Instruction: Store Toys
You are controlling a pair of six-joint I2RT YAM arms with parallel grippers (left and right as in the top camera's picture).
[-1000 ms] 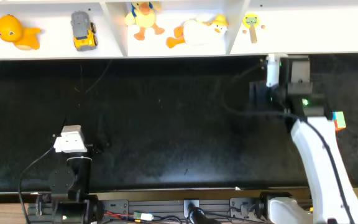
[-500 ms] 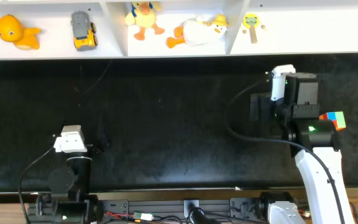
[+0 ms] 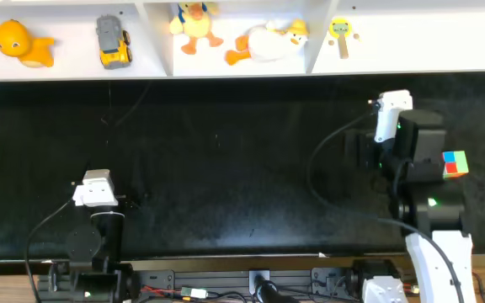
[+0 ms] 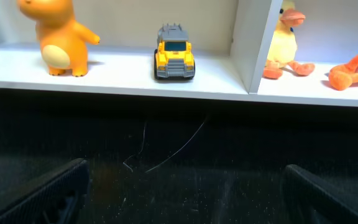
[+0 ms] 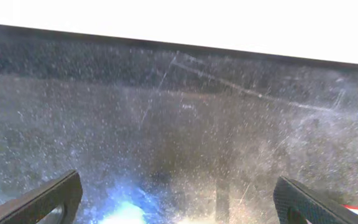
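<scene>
A multicoloured cube (image 3: 454, 163) lies on the black mat (image 3: 226, 168) at the right, just beside my right arm (image 3: 402, 143). My right gripper (image 5: 176, 193) is open over bare mat, nothing between its fingers. The white shelf (image 3: 242, 67) along the back holds an orange dinosaur (image 3: 23, 42), a yellow truck (image 3: 113, 42), a yellow plush duck (image 3: 194, 23), a white plush duck (image 3: 268, 42) and a small green-and-yellow toy (image 3: 341, 34). My left gripper (image 4: 185, 186) is open and empty, low at the front left, facing the truck (image 4: 175, 51) and the orange dinosaur (image 4: 61, 34).
Upright dividers (image 4: 253, 43) split the shelf into compartments; the rightmost compartment (image 3: 428, 34) has bare room. Cables trail from both arms across the mat. The table's front rail (image 3: 251, 278) runs along the near edge.
My right arm has drawn back from the shelf toward its base and slightly right. The cube beside it shows more fully. The left arm has stayed put.
</scene>
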